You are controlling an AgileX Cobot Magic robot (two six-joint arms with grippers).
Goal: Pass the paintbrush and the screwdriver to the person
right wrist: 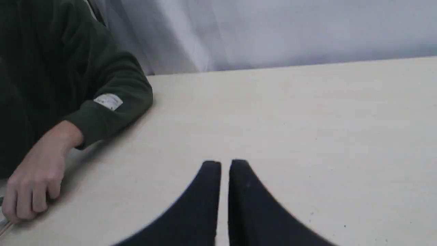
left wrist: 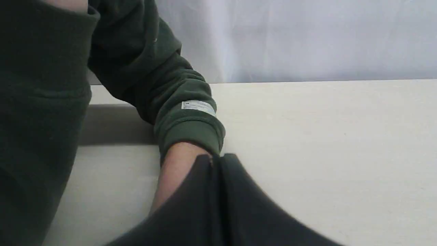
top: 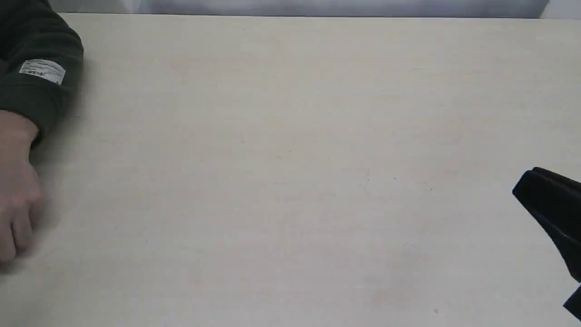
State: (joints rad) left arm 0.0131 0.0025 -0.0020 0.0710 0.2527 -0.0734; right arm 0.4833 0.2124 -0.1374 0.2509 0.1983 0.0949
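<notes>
- The left gripper [left wrist: 215, 158] is sitting clenched, jaws pressed together with nothing between them.
- The right gripper [right wrist: 225, 163] is showing only a thin slit between its jaws, with bare table [right wrist: 307, 119] visible through the slit. It is carrying nothing either.
- The person's hand [right wrist: 32, 191] is resting curled on the table. It is lying just ahead of the left gripper's tips, and well off ahead and to the side of the right gripper.
- Neither the paintbrush nor the screwdriver is showing in any view, and nothing is lying ahead of either gripper. A pale sliver [right wrist: 3, 223] is peeking out under the hand, too cropped to name.
- With both grippers empty and the table bare, I am reading the handover as either finished or not begun. The views are not settling which.
- If tools are yet to be passed, the next move is calling for finding one out of view and opening the jaws over it. Otherwise it is calling only for keeping both arms clear of the hand.
</notes>
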